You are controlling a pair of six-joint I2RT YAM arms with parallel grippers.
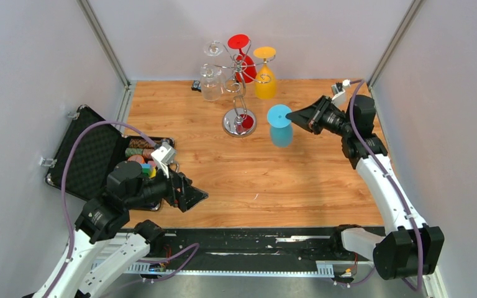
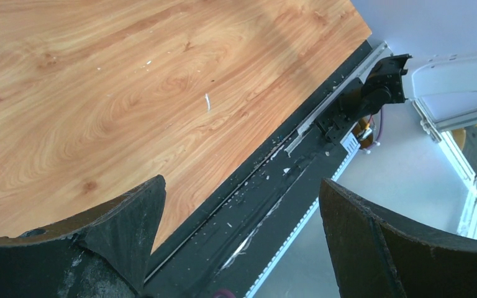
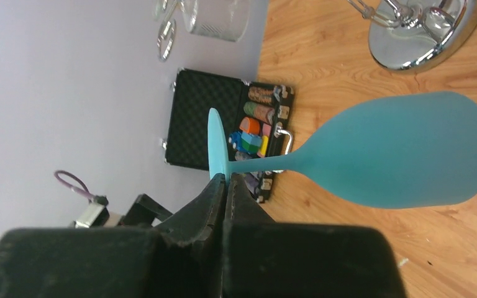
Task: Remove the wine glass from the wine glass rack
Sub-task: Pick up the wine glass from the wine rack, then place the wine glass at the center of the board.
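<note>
The chrome wine glass rack (image 1: pixel 239 121) stands at the back middle of the table. A red glass (image 1: pixel 244 64), a yellow glass (image 1: pixel 264 79) and clear glasses (image 1: pixel 211 82) hang on its arms. My right gripper (image 1: pixel 294 115) is shut on the foot rim of a blue wine glass (image 1: pixel 280 128), which is upside down just right of the rack base and off the hooks. The right wrist view shows the shut jaws (image 3: pixel 227 181) on the foot, the blue bowl (image 3: pixel 404 152) and the rack base (image 3: pixel 425 37). My left gripper (image 1: pixel 194 197) is open and empty.
An open black case (image 1: pixel 93 155) with colored pieces lies at the table's left edge; it also shows in the right wrist view (image 3: pixel 199 118). The left gripper (image 2: pixel 242 208) hangs over the table's front edge and the black rail (image 2: pixel 267 186). Walls close in the left, back and right.
</note>
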